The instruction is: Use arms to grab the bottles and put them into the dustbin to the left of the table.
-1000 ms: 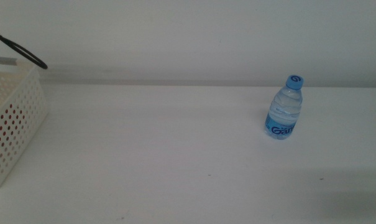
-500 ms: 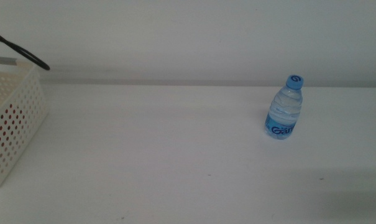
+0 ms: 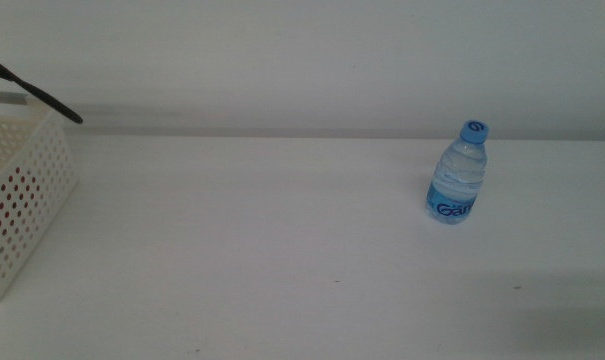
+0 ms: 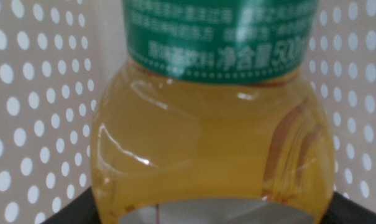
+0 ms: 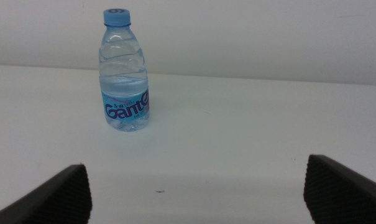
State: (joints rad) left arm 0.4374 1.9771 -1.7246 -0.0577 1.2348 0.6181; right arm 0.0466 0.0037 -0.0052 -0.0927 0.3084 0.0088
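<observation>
The left gripper [image 4: 206, 214] held the juice bottle [image 4: 212, 143] inside the dustbin [image 4: 32, 124]; its jaws should open only low. The right gripper [image 5: 200, 196] waited, jaws wide and empty.

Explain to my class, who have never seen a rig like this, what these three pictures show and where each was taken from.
Two robot arms clear bottles from a white table into a perforated white dustbin at its left. The wide picture looks down over the table, where a water bottle stands upright. The other two come from cameras on the arms' wrists. The left one, inside the dustbin, shows an orange juice bottle filling the picture, apparently held in the left end effector. The right one shows the right end effector, open and empty, facing the water bottle from a distance.
</observation>
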